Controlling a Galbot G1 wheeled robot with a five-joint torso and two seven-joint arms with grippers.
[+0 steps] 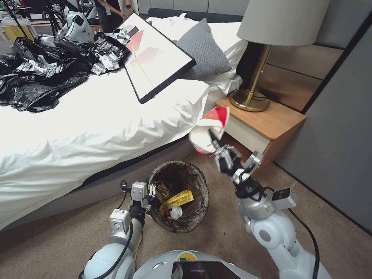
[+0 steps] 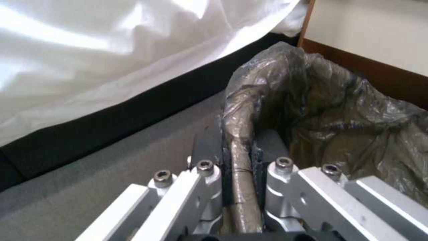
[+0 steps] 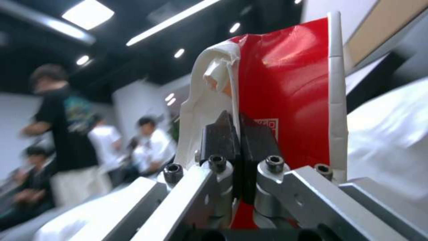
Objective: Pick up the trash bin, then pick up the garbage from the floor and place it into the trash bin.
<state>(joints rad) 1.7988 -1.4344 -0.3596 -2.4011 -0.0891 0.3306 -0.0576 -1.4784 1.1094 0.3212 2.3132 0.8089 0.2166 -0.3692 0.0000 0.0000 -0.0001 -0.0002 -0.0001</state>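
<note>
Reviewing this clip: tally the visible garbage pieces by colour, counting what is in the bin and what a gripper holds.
Red-and-white carton, held up by the right gripper: 1
Yellow wrapper in the trash bin, whose rim the left gripper clamps: 1
White crumpled piece in the bin: 1
Dark gold-toned wrapper in the bin: 1
Total: 4

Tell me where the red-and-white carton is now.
The red-and-white carton is in the right gripper, raised above the trash bin, beside the nightstand.
</note>
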